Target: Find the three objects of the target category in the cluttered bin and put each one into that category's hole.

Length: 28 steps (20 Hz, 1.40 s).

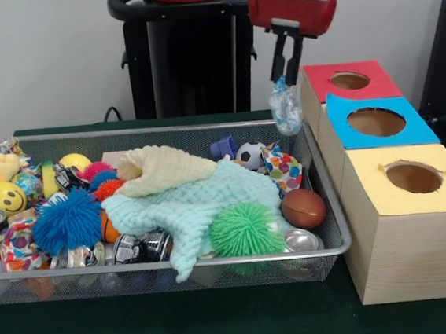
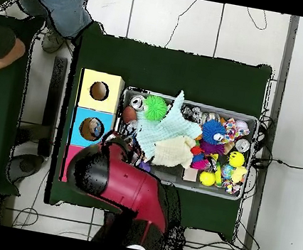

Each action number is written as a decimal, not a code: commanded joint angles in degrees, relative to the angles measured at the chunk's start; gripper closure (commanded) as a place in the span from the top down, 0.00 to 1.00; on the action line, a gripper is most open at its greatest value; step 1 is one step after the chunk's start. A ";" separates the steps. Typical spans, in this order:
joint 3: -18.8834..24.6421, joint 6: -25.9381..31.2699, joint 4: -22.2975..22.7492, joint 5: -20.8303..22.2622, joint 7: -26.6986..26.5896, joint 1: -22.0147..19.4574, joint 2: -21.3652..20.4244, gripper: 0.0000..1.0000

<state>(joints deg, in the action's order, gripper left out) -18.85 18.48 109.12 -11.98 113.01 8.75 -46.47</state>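
Note:
The bin (image 1: 74, 285) of silver wire mesh lies across the table, full of clutter; it also shows in the overhead view (image 2: 191, 101). My gripper (image 1: 284, 78) hangs over the bin's far right corner, just left of the red-topped box. It is shut on a crumpled clear and blue plastic piece (image 1: 286, 107) that dangles above the bin. The hole (image 1: 350, 80) in the red top is open and empty, to the right of the gripper. In the overhead view my arm (image 2: 126, 184) covers most of the red box and the gripper.
The blue-topped box (image 1: 376, 122) and the yellow-topped box (image 1: 414, 178) stand in a row in front of the red one. In the bin lie a mint cloth (image 1: 195, 205), a green spiky ball (image 1: 246, 229), a blue spiky ball (image 1: 67, 221), a brown basketball (image 1: 303, 208) and cans. A person (image 2: 57, 2) stands at the overhead view's upper left.

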 commanded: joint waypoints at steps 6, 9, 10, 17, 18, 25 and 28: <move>10.03 -8.85 14.14 3.94 2.52 -7.38 -3.78 0.00; 10.22 -19.51 7.79 9.29 3.56 -10.60 8.23 0.00; 9.50 -21.51 5.91 10.00 4.22 -10.57 11.11 0.00; 4.13 -21.14 0.49 8.03 5.76 -6.56 16.76 0.00; 3.95 -20.47 0.39 7.46 5.74 -6.25 16.58 0.00; 4.11 -19.22 -0.03 6.84 5.51 -6.72 16.07 0.00; 4.30 -17.24 0.52 6.89 5.21 -6.69 14.57 0.00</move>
<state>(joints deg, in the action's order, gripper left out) -17.17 -3.32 113.86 -5.61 113.01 2.36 -31.89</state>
